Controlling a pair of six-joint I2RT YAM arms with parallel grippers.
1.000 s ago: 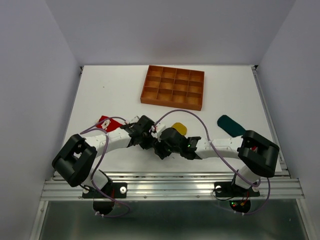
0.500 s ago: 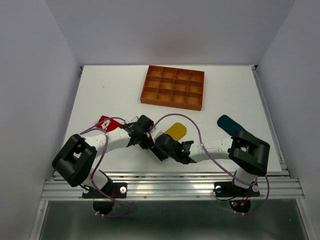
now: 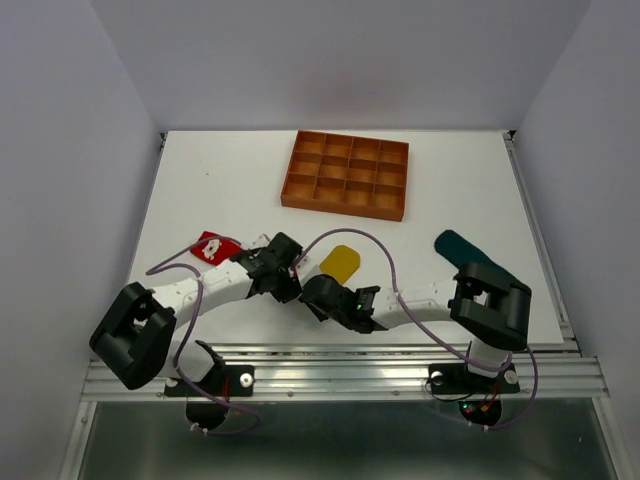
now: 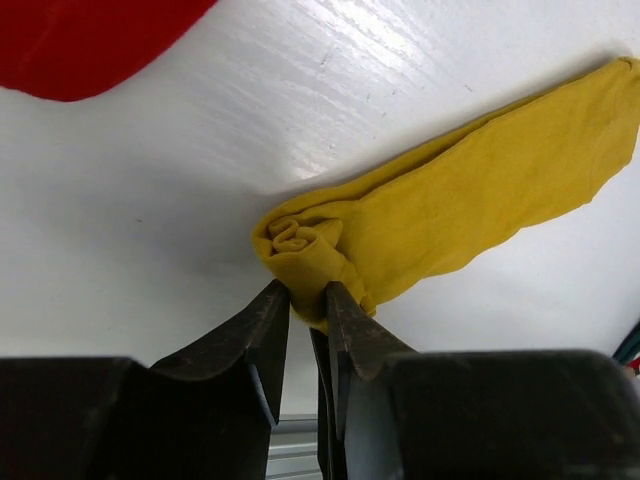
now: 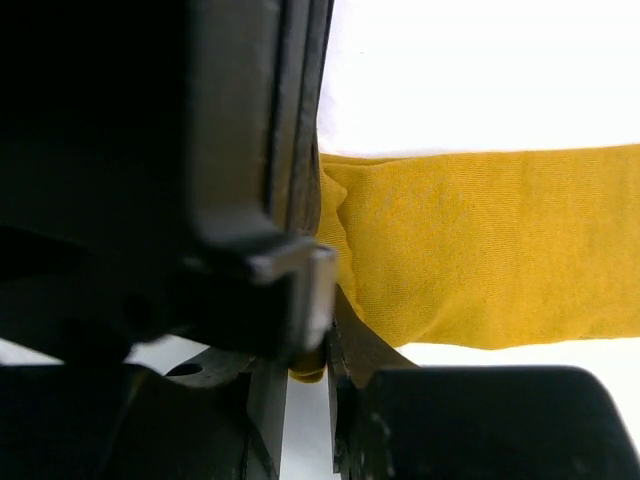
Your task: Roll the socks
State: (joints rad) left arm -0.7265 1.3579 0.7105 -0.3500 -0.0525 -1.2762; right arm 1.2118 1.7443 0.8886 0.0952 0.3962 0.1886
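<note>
The soft knit yellow sock (image 4: 450,200) lies near the front of the glossy white counter (image 4: 130,210), flat but curled into a tight spiral at one end. Since a second ago both grippers stayed nearly in place and the right end effector (image 5: 305,385) narrowed. It and the left end effector (image 4: 307,305) both pinch that rolled end.

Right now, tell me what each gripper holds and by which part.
Both hold the yellow sock: the left gripper pinches its rolled end, and the right gripper appears to nip the fabric edge at that same end.
</note>
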